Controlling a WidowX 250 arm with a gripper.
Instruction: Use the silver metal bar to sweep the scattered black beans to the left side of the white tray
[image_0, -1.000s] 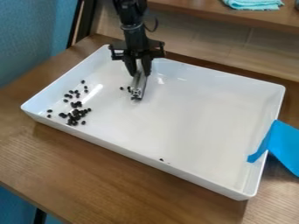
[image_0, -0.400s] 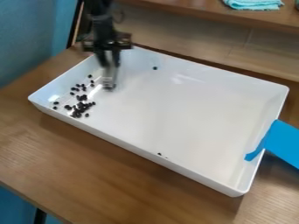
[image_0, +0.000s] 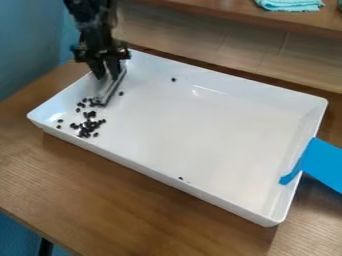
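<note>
Over one short end of a white, glossy, rectangular tray with raised walls (image_0: 220, 130), the black two-finger hand (image_0: 107, 73) points down, clamped on a narrow, silvery metal-looking tool (image_0: 111, 89). The tool slants down from the hand, its lower end among the nearest of the small, black, bean-like pieces (image_0: 87, 129); whether it touches them I cannot tell.

Most of the pieces lie loosely scattered on the tray floor, on the camera side of the hand, thickest a little beyond the tool's end. One lies just beside the tool, and another well apart from the hand, towards the tray's long back wall. Farther off, by the long wall nearest the camera, are a few dark specks (image_0: 181, 178).

At the tray's end farthest from the hand, a bright blue, flat strip (image_0: 322, 162) hangs over the rim. The tray rests on a brown wood-grain bench (image_0: 133, 200). Higher in the view than the hand and well apart from it, a folded turquoise cloth (image_0: 291, 4) lies on a brown wooden shelf (image_0: 267, 19).
</note>
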